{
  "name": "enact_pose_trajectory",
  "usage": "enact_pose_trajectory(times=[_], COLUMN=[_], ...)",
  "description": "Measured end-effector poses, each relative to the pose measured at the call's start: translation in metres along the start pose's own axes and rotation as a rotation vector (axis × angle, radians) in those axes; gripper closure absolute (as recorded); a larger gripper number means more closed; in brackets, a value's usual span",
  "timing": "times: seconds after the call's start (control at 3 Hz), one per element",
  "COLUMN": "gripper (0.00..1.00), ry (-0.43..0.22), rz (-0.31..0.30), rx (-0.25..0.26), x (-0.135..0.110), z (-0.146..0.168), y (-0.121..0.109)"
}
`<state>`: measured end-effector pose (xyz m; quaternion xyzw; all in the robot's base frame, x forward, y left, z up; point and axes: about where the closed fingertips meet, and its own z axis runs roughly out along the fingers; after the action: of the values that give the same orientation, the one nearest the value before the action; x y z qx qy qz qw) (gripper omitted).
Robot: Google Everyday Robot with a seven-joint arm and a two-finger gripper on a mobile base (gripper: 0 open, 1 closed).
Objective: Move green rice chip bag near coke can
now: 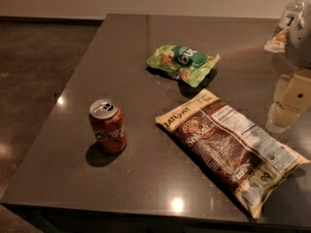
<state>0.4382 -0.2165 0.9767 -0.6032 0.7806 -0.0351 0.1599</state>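
The green rice chip bag [182,62] lies flat on the dark table [121,47], towards the far middle. The coke can [108,126] stands upright near the table's front left, well apart from the green bag. My gripper [281,106], with yellowish parts, hangs at the right edge of the view, above the table's right side. It is to the right of the green bag, beside the large brown bag, and holds nothing that I can see.
A large brown-and-cream chip bag [233,149] lies diagonally at the front right, between the can and the gripper. A clear bottle-like object [292,11] and a pale crumpled thing [277,42] are at the far right corner. The floor [39,57] lies to the left.
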Motion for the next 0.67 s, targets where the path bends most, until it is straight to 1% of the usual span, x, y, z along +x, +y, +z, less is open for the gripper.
enact_pose_trajectory(times=[0.33, 0.67], gripper=[0.0, 0.0], ry=[0.0, -0.027], rz=[0.0, -0.017], rx=[0.0, -0.027], x=[0.0, -0.02], z=[0.0, 0.006], y=[0.0, -0.005])
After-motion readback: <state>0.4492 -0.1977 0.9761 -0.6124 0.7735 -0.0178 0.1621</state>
